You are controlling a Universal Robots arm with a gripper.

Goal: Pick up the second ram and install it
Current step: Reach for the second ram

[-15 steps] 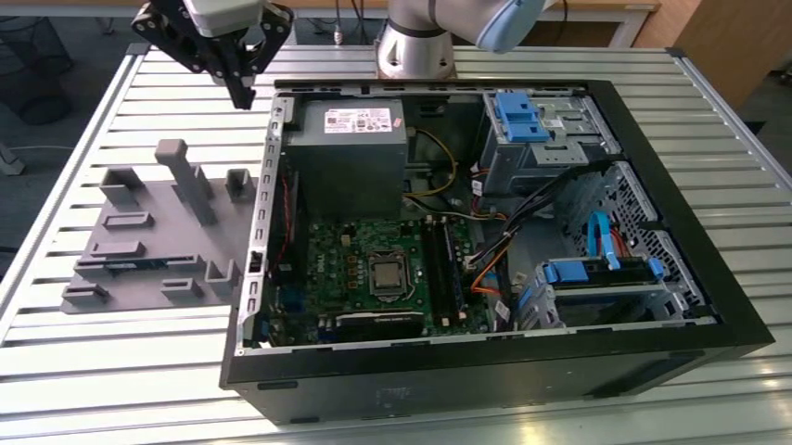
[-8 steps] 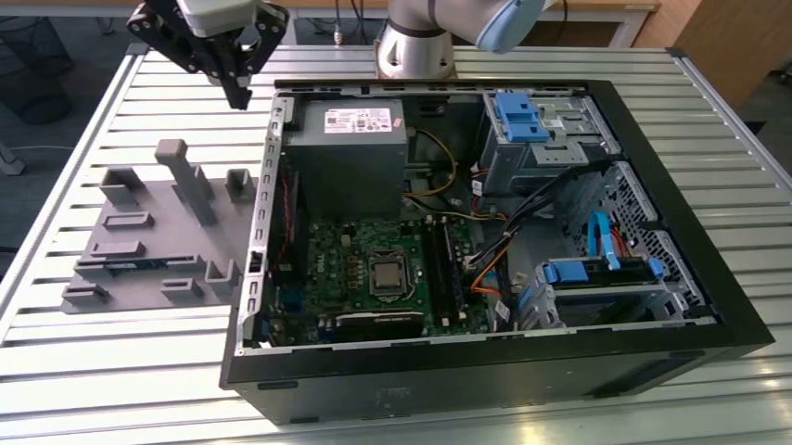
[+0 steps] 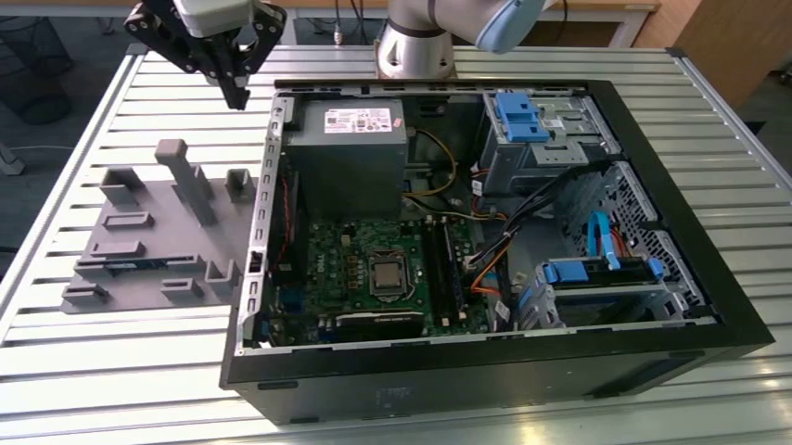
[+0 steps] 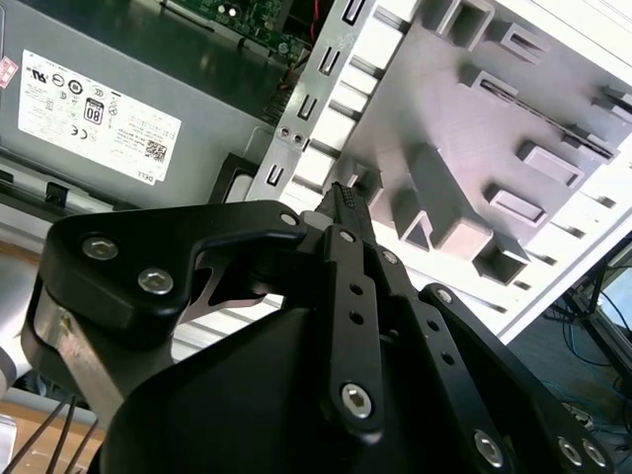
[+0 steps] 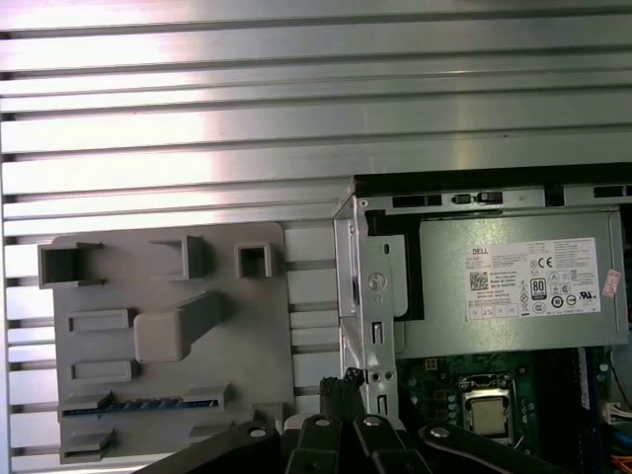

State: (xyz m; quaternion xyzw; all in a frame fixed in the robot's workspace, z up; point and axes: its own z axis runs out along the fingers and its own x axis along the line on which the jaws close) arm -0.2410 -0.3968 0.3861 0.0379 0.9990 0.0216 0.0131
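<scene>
The gripper (image 3: pixel 236 93) hangs above the gap between the grey tray and the computer case, near the power supply. It is well above the slats. Its two fingers are pressed together to one narrow tip and hold nothing; in the second wrist view the tip (image 4: pixel 342 196) shows no gap.

The second ram (image 3: pixel 130 265) stands on its long edge in a long slot of the grey tray (image 3: pixel 155 209), on the side of the tray toward the table's near edge. In the first wrist view it (image 5: pixel 148 405) shows as a thin blue strip between the slot walls. The gripper is well apart from it, and several upright posts of the tray stand between them.

The tray sits just beside the open computer case (image 3: pixel 495 371), on the exterior view's left of it, with only a narrow strip of slats between. In the first wrist view the fingertip (image 5: pixel 346 380) is over the metal rim of the case, near the corner of the power supply (image 5: pixel 504 286). The slats along the far edge are bare.
</scene>
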